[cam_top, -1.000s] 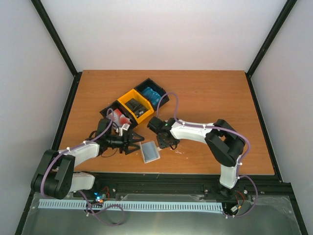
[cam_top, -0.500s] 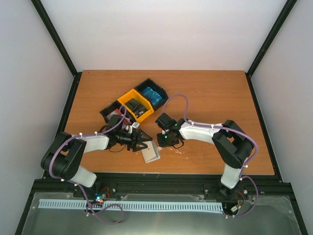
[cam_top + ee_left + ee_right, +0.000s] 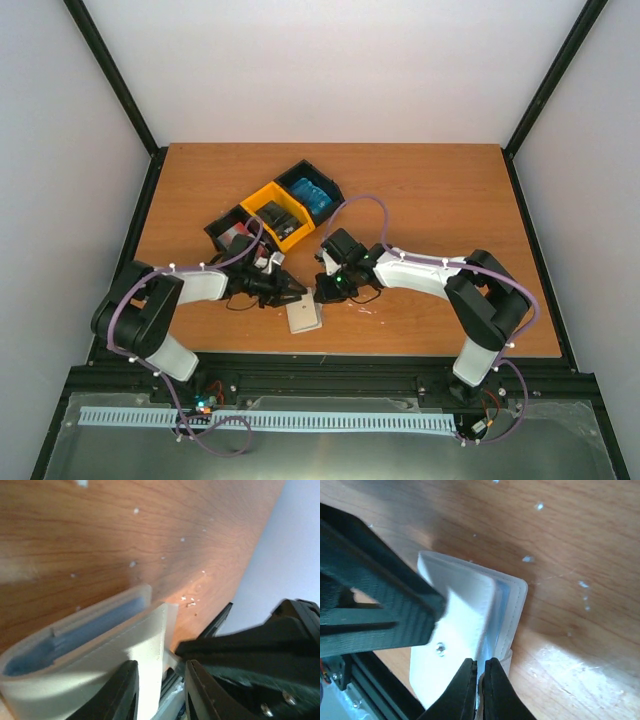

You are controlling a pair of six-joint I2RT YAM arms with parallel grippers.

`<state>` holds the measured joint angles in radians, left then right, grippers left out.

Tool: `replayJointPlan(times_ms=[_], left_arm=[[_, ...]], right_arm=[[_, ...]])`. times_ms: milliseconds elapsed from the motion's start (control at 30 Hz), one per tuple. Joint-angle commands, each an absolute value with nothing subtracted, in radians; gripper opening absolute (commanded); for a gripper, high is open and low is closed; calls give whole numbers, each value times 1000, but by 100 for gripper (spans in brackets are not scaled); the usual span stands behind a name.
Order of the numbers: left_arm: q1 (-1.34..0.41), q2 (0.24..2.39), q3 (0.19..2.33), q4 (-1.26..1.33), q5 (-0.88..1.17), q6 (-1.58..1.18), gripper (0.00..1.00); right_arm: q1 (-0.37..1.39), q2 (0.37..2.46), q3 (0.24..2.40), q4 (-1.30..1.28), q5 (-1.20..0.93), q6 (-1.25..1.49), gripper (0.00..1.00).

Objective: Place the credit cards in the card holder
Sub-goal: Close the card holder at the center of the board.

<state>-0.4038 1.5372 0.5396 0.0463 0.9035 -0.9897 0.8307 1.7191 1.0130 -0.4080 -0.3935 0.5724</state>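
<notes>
Obs., reading from the left edge of the desk (image 3: 430, 190) across. The black-and-yellow tray (image 3: 262, 203) sits left of middle, slanting toward the far edge. I can see no loose credit cards in it: red-and-white items (image 3: 238, 238) in the end nearest the left edge, black items (image 3: 283, 220) in the yellow middle bay, blue items (image 3: 313, 192) in the far end. Neither claw holds a card and none shows in the card holder (image 3: 303, 317), but the holder is being folded shut, so I judge the task to be near its end. The holder lies close to the near edge, a little left of middle, just in front of the tray. It is part open, and the wrist views show pale blue lining between its beige leaves. The left gripper (image 3: 293, 292) comes in low from the left. Its jaws stand apart either side of the upper leaf, one finger touching it and a gap at the other, so it is not pinching as far as I can see. The right gripper (image 3: 322, 293) meets it from the right, jaws drawn almost together on a thin edge of the holder. The two claws nearly touch over the wallet, with the tray just behind and the near edge just in front, so room there is tight. The right half of the desk, out to the right edge and far right corner, offers free room.
</notes>
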Motion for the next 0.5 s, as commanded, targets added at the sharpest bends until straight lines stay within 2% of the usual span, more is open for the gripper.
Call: replayJointPlan(times_ms=[0, 233, 400, 467], left_arm=[[-440, 1577, 587, -20, 833, -941, 26], [-463, 1590, 592, -33, 796, -936, 19], [-463, 1515, 629, -74, 783, -932, 20], [-463, 1465, 657, -117, 797, -932, 25]], right_arm=[[824, 1701, 1002, -359, -474, 579, 3], [826, 1713, 994, -323, -490, 610, 3], [827, 1748, 1000, -315, -478, 617, 3], [826, 1751, 1003, -314, -464, 626, 3]])
